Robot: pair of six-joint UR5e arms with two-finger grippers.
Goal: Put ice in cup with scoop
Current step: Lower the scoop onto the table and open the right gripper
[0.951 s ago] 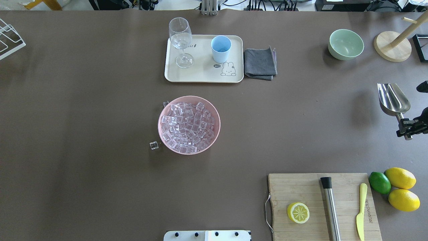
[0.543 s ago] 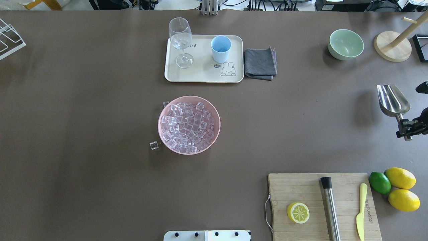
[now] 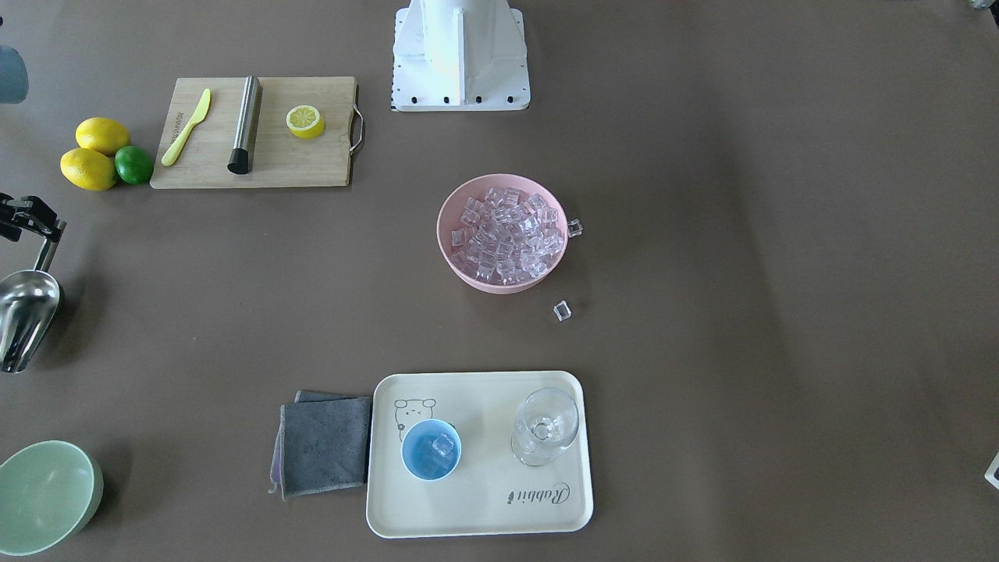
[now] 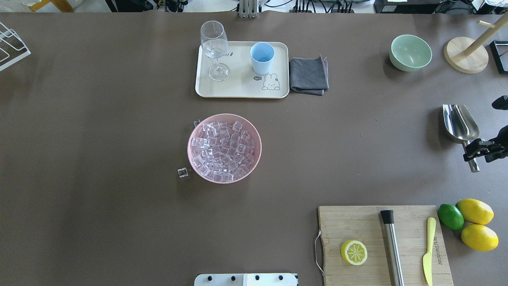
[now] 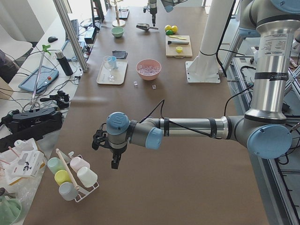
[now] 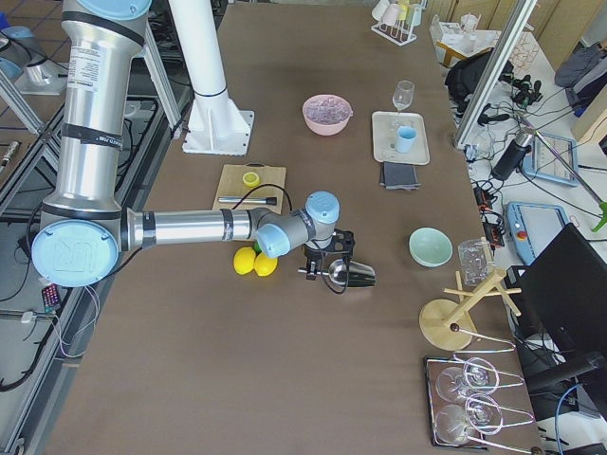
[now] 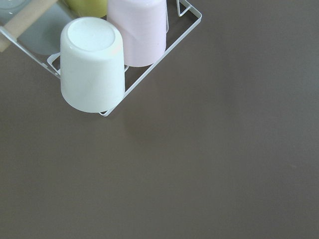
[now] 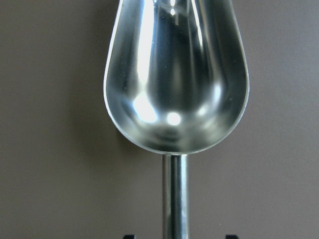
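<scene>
The ice fills a pink bowl at mid-table. One loose cube lies beside the bowl and another touches its rim. The light-blue cup stands on a cream tray; the front-facing view shows one cube inside the cup. My right gripper is opening around the handle of the steel scoop at the table's right edge. The scoop trough is empty and low over the table. My left gripper is far off at the left end; I cannot tell if it is open.
A wine glass shares the tray, with a grey cloth beside it. A green bowl and wooden stand are at the far right. A cutting board, steel cylinder and lemons sit front right. A cup rack is under the left wrist.
My right gripper has begun to open, and the scoop has shifted slightly left and lower towards the table; the scoop's shadow has closed in on it. Nothing else has moved.
</scene>
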